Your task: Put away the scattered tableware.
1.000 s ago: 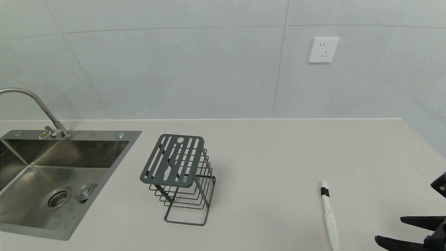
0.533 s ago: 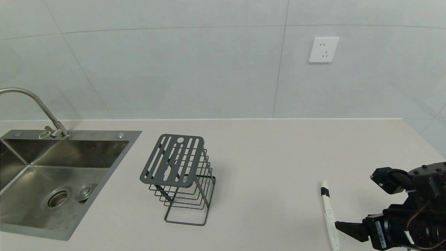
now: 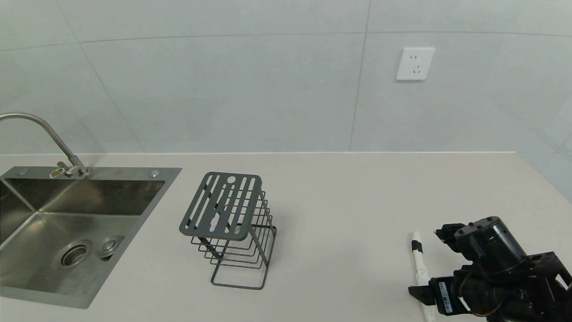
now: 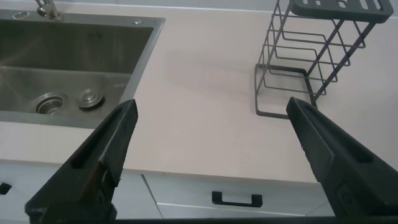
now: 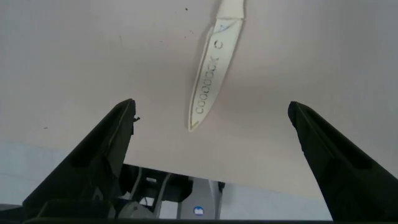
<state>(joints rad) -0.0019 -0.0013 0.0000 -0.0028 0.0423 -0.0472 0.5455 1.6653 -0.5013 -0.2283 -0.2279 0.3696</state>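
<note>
While my right pincer (image 5: 210, 111) is hanging over the countertop (image 3: 357, 201) with its fingers spread wide, the white knife (image 3: 420, 264) is lying flat just beside it, near the front edge. Its handle is pointing toward the wall and its blade tip is sitting between my fingers without touching them. The dark wire knife rack (image 3: 230, 223) is standing well to the knife's left, between it and the sink (image 3: 27, 286). My left pincer (image 4: 211, 106) is hovering with its fingers apart, facing the rack and sink. A wall socket (image 3: 415, 64) is sitting above.
</note>
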